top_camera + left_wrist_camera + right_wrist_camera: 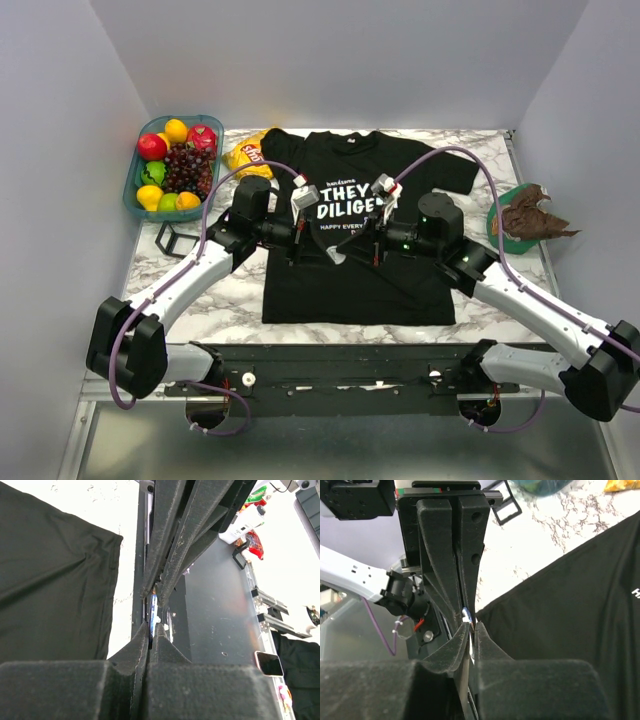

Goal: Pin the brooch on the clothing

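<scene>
- The left fingers (pixel 145 640) are pressed together. They pinch a thin bluish-white sliver at their tips, apparently the brooch (pixel 153 607) seen edge-on.
- The right fingers (pixel 457 642) stand a narrow slit apart, their tips meeting the left tips head-on at the brooch (pixel 466 614).
- The T-shirt (pixel 350 285) is black and lies flat on the marble counter (pixel 230 310), lettered side up.
- The brooch sits between the two sets of tips, over the shirt's middle. It does not touch the fabric.

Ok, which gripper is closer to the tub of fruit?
Left. The left gripper sits over the T-shirt print, on the side toward the fruit tub at far left; the right gripper faces it from farther right.
</scene>
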Tool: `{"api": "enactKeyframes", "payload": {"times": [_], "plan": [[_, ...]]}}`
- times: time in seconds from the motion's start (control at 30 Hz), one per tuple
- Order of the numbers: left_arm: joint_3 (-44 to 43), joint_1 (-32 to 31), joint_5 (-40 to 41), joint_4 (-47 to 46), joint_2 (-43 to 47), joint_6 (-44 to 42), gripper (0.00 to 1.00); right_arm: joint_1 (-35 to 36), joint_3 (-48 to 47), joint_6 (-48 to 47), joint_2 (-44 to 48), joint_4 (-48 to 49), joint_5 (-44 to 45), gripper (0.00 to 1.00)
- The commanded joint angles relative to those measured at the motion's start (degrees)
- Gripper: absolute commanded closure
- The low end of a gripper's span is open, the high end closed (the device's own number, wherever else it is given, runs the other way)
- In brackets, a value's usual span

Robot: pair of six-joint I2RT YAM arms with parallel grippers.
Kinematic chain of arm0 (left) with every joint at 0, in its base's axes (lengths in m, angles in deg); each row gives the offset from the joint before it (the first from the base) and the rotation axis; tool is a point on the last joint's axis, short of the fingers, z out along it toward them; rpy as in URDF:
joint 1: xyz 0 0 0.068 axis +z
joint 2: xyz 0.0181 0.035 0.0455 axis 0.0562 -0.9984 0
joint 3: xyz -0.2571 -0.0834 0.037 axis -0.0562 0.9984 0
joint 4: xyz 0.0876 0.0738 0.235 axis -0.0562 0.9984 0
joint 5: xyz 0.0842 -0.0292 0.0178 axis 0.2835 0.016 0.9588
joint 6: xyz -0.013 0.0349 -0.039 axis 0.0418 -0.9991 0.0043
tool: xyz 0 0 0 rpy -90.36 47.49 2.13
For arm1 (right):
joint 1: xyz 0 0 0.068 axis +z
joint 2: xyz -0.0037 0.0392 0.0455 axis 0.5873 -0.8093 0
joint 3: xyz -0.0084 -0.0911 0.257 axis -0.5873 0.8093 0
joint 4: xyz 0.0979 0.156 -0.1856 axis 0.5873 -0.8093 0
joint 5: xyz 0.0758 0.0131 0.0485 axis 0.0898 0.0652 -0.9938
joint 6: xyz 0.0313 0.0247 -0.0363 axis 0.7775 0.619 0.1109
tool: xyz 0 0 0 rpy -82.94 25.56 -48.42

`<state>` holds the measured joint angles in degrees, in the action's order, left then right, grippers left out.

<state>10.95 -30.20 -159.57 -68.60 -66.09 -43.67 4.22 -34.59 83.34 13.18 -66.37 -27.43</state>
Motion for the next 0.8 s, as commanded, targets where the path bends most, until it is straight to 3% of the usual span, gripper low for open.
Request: {"api": "enactKeyframes", "payload": {"times": [0.0, 0.5, 0.77], "plan": [[-1.8, 0.4, 0.6, 3.0, -0.3, -1.4, 1.0, 0.6, -2.6, -5.3, -1.0, -9.4, 0.9, 0.77], [-2.1, 0.5, 0.9, 4.7, -1.2, -2.2, 1.0, 3.3, -4.9, -7.4, -1.6, -10.5, 2.7, 0.48], [-2.2, 0.4, 0.8, 4.9, -1.2, -2.5, 1.0, 3.4, -6.1, -7.6, -1.4, -10.0, 3.4, 0.41]]}}
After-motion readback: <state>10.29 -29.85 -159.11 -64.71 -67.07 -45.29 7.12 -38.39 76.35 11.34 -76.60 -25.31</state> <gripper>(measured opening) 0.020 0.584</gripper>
